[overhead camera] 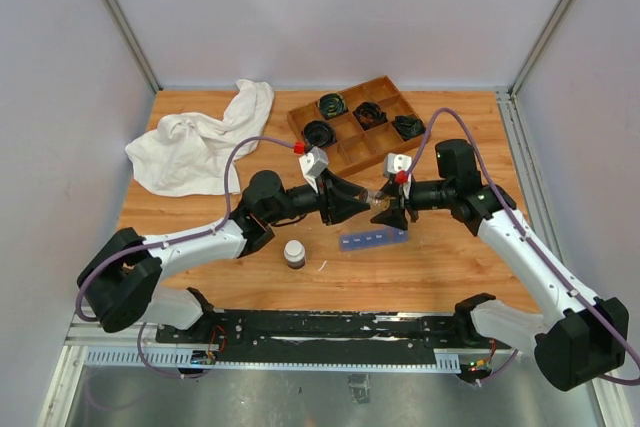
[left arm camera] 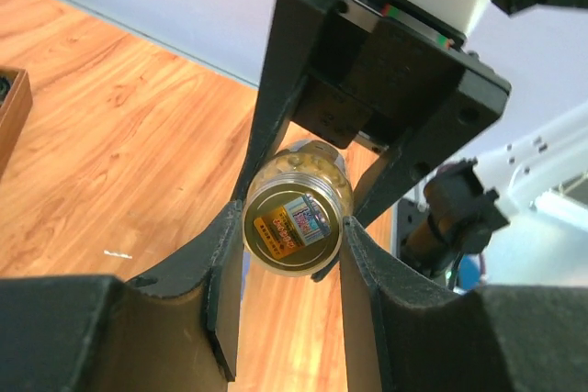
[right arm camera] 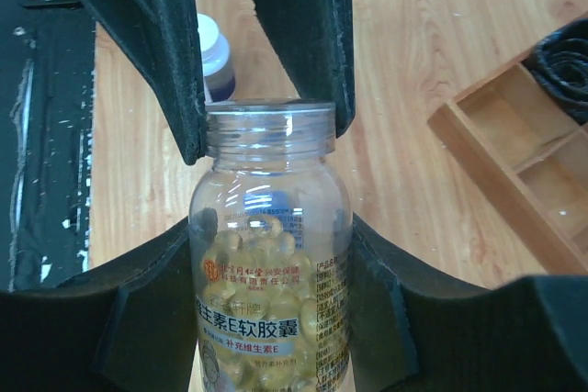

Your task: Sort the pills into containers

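Observation:
A clear bottle (right arm camera: 268,227) of yellowish-amber pills (right arm camera: 266,263) is held above the table between both grippers; it also shows in the top view (overhead camera: 379,203). My right gripper (right arm camera: 271,236) is shut on the bottle's body. My left gripper (left arm camera: 292,231) is closed on the bottle's cap end (left arm camera: 292,225), a fingertip (right arm camera: 191,117) pressed on each side of the neck. The blue pill-organizer strip (overhead camera: 373,239) lies on the table just below the grippers. I cannot see any loose pills on the table.
A small dark bottle with a white cap (overhead camera: 294,252) stands left of the strip and shows behind the left fingers (right arm camera: 213,48). A brown wooden divided tray (overhead camera: 352,137) with black coiled cables (overhead camera: 331,105) is at the back. A white cloth (overhead camera: 200,142) lies back left.

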Controlling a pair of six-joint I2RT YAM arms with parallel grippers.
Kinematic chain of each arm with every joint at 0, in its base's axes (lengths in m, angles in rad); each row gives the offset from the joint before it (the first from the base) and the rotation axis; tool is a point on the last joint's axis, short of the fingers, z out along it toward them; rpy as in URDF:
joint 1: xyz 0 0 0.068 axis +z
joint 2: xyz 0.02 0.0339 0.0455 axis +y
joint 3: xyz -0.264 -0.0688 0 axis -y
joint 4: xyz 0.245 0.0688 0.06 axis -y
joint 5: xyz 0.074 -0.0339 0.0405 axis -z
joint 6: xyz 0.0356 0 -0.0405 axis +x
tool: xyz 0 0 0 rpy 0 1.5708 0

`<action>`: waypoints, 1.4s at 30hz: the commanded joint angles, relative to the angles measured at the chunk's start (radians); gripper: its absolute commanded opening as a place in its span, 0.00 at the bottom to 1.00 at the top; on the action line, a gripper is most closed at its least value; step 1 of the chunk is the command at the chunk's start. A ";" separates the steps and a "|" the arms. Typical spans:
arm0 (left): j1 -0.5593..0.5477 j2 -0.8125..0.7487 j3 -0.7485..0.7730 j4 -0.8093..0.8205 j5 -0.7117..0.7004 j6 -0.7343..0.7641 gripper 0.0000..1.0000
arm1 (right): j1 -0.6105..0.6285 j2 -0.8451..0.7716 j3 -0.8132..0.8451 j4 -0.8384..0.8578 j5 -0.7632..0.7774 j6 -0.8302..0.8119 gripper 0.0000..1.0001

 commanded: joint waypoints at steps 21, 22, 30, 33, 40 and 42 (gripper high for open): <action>-0.147 -0.063 0.197 -0.321 -0.566 -0.350 0.27 | -0.026 0.000 0.019 0.088 0.032 0.048 0.01; -0.147 -0.064 0.199 -0.320 -0.549 -0.350 0.43 | -0.028 0.001 0.019 0.087 0.028 0.048 0.01; -0.147 -0.143 0.153 -0.306 -0.556 -0.289 0.93 | -0.029 -0.011 0.018 0.072 -0.002 0.039 0.01; -0.147 -0.196 0.104 -0.283 -0.566 -0.218 0.98 | -0.030 -0.016 0.016 0.062 -0.020 0.030 0.01; -0.148 -0.316 -0.048 -0.160 -0.271 0.210 0.99 | -0.031 -0.032 0.016 0.027 -0.076 -0.008 0.01; -0.147 -0.337 -0.066 -0.163 -0.182 0.360 0.99 | -0.031 -0.035 0.016 0.016 -0.099 -0.024 0.01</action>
